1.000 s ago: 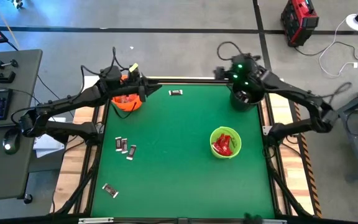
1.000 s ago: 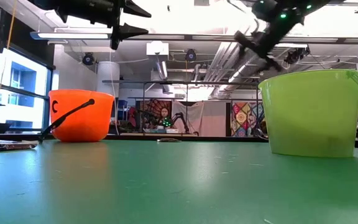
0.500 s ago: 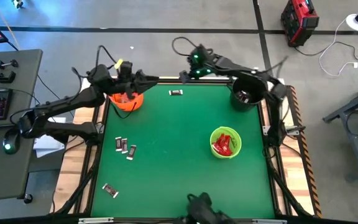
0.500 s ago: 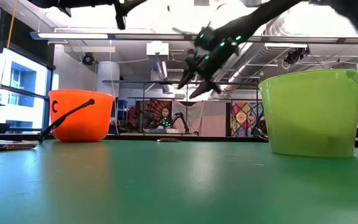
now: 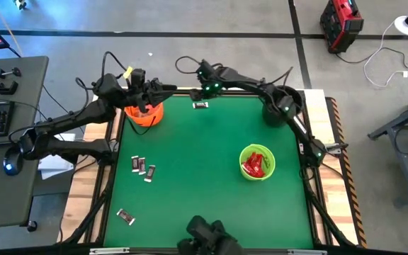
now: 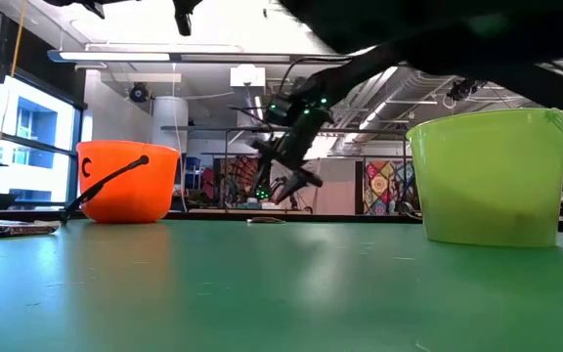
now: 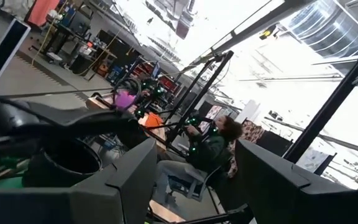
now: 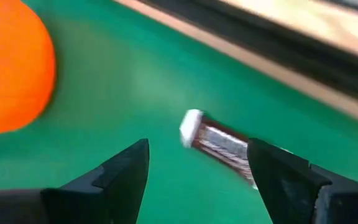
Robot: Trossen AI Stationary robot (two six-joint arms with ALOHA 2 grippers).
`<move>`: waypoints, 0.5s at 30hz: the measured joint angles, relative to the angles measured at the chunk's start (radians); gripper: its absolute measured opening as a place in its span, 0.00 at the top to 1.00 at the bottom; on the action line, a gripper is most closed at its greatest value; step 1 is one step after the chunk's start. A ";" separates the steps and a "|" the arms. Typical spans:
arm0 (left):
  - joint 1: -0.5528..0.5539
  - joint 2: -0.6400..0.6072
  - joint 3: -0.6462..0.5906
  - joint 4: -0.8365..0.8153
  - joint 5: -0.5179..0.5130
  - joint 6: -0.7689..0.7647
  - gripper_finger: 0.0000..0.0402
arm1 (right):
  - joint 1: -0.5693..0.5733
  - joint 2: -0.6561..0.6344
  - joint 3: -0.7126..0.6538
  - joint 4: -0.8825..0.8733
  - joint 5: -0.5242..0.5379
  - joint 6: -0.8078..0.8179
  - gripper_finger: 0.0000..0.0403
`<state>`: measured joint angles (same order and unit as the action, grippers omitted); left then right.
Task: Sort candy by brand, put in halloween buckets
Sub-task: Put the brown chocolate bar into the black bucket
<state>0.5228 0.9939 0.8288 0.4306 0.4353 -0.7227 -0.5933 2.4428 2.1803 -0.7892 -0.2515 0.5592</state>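
My right gripper (image 8: 197, 155) is open and hangs just above a dark-wrapped candy (image 8: 219, 143) that lies flat near the table's far edge (image 5: 200, 105). In the low view the right gripper (image 6: 286, 184) points down at this candy (image 6: 265, 220). My left gripper (image 5: 167, 88) is open and empty, held high beside the orange bucket (image 5: 146, 113); its wrist view looks level into the room. The green bucket (image 5: 257, 161) holds red candies. My right arm partly covers the black bucket (image 5: 276, 113). Several dark candies (image 5: 142, 168) and a silvery one (image 5: 125, 216) lie on the table's left half.
The orange bucket (image 8: 11, 68) stands close to the left of the right gripper. The table's far rail (image 5: 232, 91) runs just behind the candy. My right arm stretches along the far edge. A person (image 7: 213, 146) sits in the room beyond the table.
My right arm has swung from above the black bucket toward the table's left along the far edge, and its gripper has come down toward the dark candy there. My left gripper has risen and drawn slightly toward the far edge by the orange bucket.
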 joint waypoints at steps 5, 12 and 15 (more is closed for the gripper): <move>0.000 0.000 0.000 0.000 0.000 0.000 0.49 | 0.043 0.020 0.051 -0.013 0.084 0.040 0.39; 0.001 0.000 0.000 0.000 0.001 0.000 0.49 | 0.101 0.007 0.051 -0.048 0.185 0.071 0.86; 0.002 0.000 0.000 0.000 0.029 0.000 0.49 | 0.144 -0.028 0.051 -0.133 0.301 -0.010 0.96</move>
<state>0.5247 0.9939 0.8288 0.4302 0.4639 -0.7227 -0.4490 2.4145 2.2314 -0.9226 0.0491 0.5495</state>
